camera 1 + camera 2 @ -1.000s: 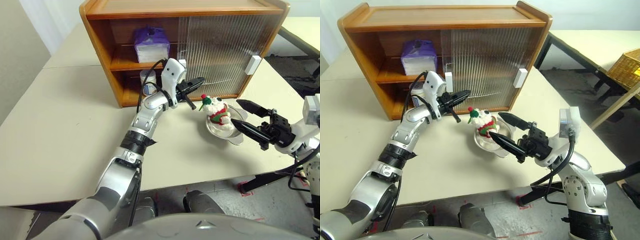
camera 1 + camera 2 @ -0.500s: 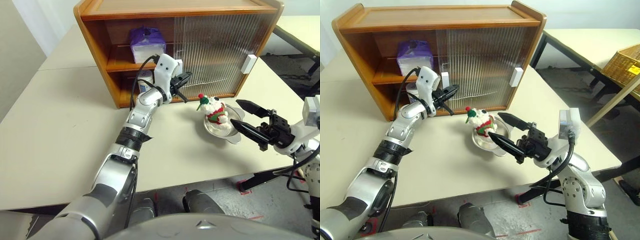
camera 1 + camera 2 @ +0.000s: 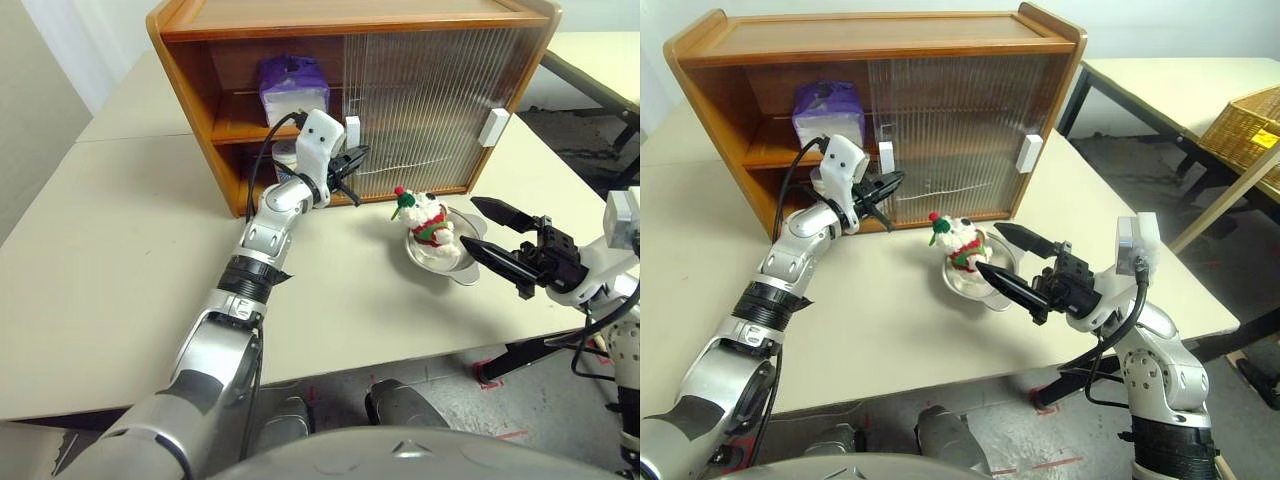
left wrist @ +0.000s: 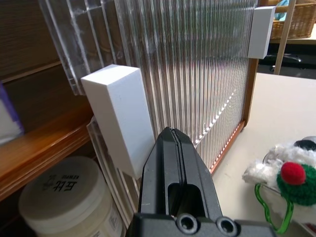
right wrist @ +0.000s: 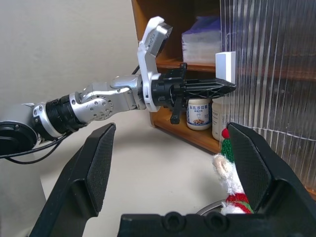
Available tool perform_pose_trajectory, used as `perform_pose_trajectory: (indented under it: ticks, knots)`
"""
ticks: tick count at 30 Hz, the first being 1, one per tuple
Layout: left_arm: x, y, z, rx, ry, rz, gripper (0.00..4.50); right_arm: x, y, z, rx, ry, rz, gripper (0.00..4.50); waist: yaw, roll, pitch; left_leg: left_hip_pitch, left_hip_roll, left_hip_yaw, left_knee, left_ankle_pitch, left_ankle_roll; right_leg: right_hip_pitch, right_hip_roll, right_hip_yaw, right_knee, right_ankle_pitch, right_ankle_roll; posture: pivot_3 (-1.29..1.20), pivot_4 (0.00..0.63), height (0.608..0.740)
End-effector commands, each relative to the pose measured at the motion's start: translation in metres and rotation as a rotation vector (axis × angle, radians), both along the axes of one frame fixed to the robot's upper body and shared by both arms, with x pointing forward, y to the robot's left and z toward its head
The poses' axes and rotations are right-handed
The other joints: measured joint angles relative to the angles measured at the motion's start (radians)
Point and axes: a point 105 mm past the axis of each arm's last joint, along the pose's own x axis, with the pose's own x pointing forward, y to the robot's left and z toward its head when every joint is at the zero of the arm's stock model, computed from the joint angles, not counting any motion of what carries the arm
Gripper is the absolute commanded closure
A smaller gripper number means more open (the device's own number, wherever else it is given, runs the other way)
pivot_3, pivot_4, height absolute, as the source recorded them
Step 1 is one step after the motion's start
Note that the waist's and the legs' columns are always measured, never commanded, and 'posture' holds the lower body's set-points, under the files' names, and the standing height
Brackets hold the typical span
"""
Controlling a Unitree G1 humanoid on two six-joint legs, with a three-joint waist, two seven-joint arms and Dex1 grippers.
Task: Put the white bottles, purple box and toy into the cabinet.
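The left gripper's (image 3: 352, 158) fingers are pressed together, empty, at the cabinet's (image 3: 350, 14) white door handle (image 4: 120, 124). The toy (image 3: 423, 217) sits in a bowl (image 3: 447, 262) just in front of the cabinet; the right gripper (image 3: 492, 232) gapes beside it.

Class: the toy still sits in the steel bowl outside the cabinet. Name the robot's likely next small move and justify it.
Probably the shut left gripper eases past the door handle into the cabinet toward the jar: it is already by the handle, while the open right gripper stays still beside the toy in the bowl.
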Motion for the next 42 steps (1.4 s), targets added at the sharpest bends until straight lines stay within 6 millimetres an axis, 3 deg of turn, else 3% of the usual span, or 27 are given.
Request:
perform_pose_trajectory:
  ticks: [1,22,30,37,42]
  knots:
    - [0.006,0.019,-0.002,0.005,0.009,0.070,4.46,0.001,0.000,-0.001,-0.003,0.004,0.004,0.00,0.000,0.000,0.000,0.000,0.000,0.000,0.000,0.001,0.000,0.000,0.000,0.000,0.000,0.000,0.000,-0.29,0.029,0.740]
    - [0.010,0.046,-0.005,-0.001,0.011,0.144,4.46,0.003,-0.002,-0.002,-0.005,-0.004,-0.008,0.00,-0.006,0.003,-0.002,0.001,0.001,-0.001,-0.002,0.003,-0.006,-0.002,0.000,0.000,0.001,0.002,-0.003,-0.29,0.029,0.740]
    - [0.016,0.069,0.000,-0.003,-0.007,0.215,4.46,0.004,-0.002,-0.002,-0.001,-0.013,-0.013,0.00,-0.006,0.004,-0.002,0.000,0.000,-0.002,-0.003,0.000,-0.013,-0.002,0.000,0.001,0.001,0.003,-0.004,-0.29,0.012,0.740]
    - [-0.005,0.045,0.004,-0.073,-0.015,0.048,4.46,0.005,-0.002,-0.001,-0.004,-0.021,-0.014,0.00,0.005,0.006,-0.006,-0.002,-0.001,-0.004,-0.005,0.002,-0.013,-0.005,-0.001,0.001,0.001,0.004,-0.006,-0.30,0.009,0.740]
    - [-0.038,0.029,-0.001,-0.105,-0.012,-0.105,4.46,0.004,-0.003,-0.002,-0.006,-0.017,-0.017,0.00,0.013,0.006,-0.011,-0.004,-0.002,-0.004,-0.004,0.001,-0.014,-0.005,-0.001,0.001,0.001,0.006,-0.010,-0.30,0.016,0.740]
